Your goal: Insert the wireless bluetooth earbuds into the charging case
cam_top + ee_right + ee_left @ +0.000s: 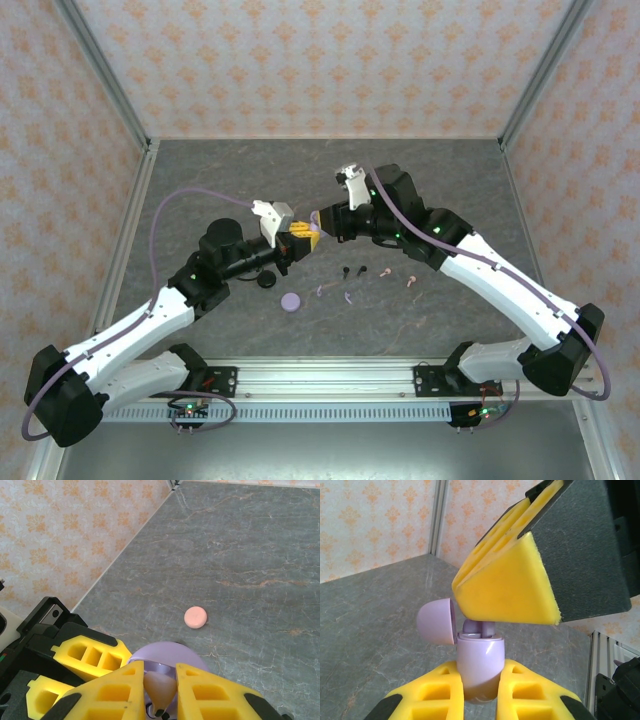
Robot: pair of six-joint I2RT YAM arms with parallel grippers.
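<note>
While both my arms reached in over the middle of the table (200, 180), my left pincer (480, 682) was narrowed hard onto the case (479, 660), a small lilac egg. Its 2 yellow fingers (437, 692) pressed the lower half from either side, so the case stood upright above the surface. The lid (436, 622) hung open to one side, joined at the rim. My right pincer (160, 680) hung over it from above, tips just over the open mouth. Its jaws were all but closed on a pale bud (160, 692), a slim tapered piece with a dark tip pointing down toward the case. From my left wrist I saw rounded lilac shapes in the mouth right under those tips. Whether the held bud was seated or only touching the rim, I could not tell.

On the table below lay 2 black buds (345, 270) close together. 2 lilac buds (348, 295) lay just nearer my bases, and 2 pink buds (411, 281) lay to their right. A black puck (266, 281) and a lilac puck (291, 301) lay near my left forearm, and a pink puck (195, 617) lay alone on bare stone.

The table was dark grey with faint marbled veins. Peach walls (330, 60) with a repeating floral print closed it on 3 sides, with metal posts (103, 68) at the corners.
</note>
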